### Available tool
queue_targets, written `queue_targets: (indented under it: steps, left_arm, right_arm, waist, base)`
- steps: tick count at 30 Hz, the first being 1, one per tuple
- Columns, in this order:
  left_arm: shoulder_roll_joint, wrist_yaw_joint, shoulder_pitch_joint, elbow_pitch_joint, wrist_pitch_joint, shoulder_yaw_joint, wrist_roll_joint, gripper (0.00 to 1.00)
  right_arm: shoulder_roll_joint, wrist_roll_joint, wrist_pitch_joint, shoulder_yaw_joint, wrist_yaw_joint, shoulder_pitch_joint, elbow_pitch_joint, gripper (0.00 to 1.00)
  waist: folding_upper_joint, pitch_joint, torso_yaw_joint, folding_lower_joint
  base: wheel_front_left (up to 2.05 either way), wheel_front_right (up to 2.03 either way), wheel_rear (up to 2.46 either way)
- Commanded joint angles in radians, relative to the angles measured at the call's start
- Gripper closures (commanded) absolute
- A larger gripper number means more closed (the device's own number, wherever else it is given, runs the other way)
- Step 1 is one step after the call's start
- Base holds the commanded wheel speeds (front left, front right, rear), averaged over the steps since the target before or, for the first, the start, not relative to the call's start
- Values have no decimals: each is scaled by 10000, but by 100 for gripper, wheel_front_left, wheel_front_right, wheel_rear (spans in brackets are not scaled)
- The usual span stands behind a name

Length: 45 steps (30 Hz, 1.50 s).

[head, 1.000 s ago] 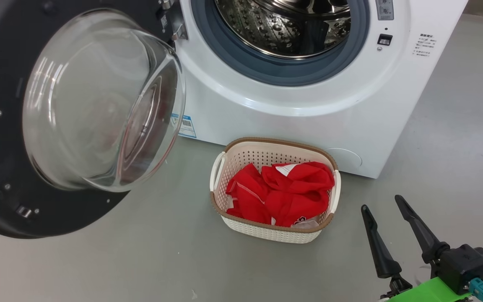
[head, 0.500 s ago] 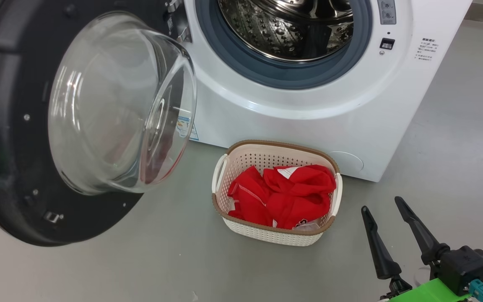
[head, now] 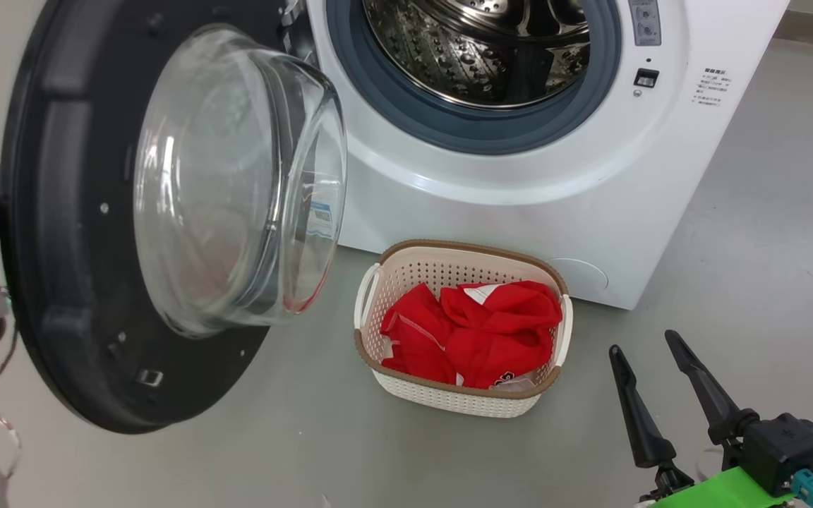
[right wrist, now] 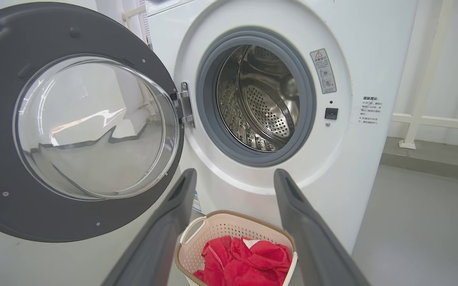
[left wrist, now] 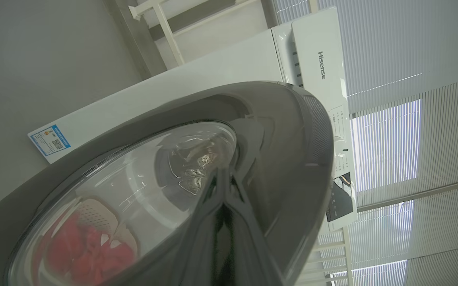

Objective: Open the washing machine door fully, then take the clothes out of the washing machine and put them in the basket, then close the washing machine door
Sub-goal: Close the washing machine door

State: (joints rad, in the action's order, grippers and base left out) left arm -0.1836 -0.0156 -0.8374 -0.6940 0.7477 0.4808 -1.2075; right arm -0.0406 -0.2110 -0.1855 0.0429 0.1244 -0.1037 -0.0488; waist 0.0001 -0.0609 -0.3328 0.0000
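Fig.: door-closing step, head + wrist views. Clothes (head: 477, 331) lay in basket (head: 463, 248) on floor (head: 308, 451), just near of washing machine (head: 491, 204) front. Steel drum (head: 491, 49) looked empty, so unloading was judged done. Washing machine door (head: 61, 282) stood part-open at left, w/ hinge (right wrist: 184, 105) at left of opening and glass bowl (head: 237, 183) facing right. Left gripper (left wrist: 223, 178), fingers pressed together w/ nothing between, sat at door's outer face; contact not certain. Right gripper (head: 641, 340) was spread and empty at near right, apart from basket. Good practice, as judged: push outer rim far from hinge, in a steady arc, bowl passing clear of basket rim, until door's catch meets latch slot (head: 646, 76); keep right arm clear.
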Motion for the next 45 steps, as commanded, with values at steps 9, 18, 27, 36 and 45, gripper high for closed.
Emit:
queue_targets:
  steps: [9,18,27,36,45]
  left_arm:
    - [609,496,879,2004,668,-176,-318,100]
    - [1017,888,1453,3014,923,-416,-463,100]
    - [1281,1044,1889,3383,876,-869,-885,100]
    - [1330,984,2095,3272,433,-1655,-1617,100]
    - [1332,815,2054,3006,-160,-2290,-2148,100]
  right_arm:
    - [-97,-185,-205,240,63,371,-104,0]
    - [-97,-288,-301,285,63,365,10,0]
    - [-97,-360,-394,329,63,360,99,0]
    - [-97,-347,-388,341,63,411,91,0]
    - [-97,-321,-336,317,63,457,23,0]
  waist:
    - [-1,136,135,0]
    - [-1,248,236,0]
    - [-1,291,478,0]
    - [-1,194,949,0]
    - [-1,69,1515,0]
  base:
    - [0,0,0]
    - [0,0,0]
    - [0,0,0]
    - [0,0,0]
    - [0,0,0]
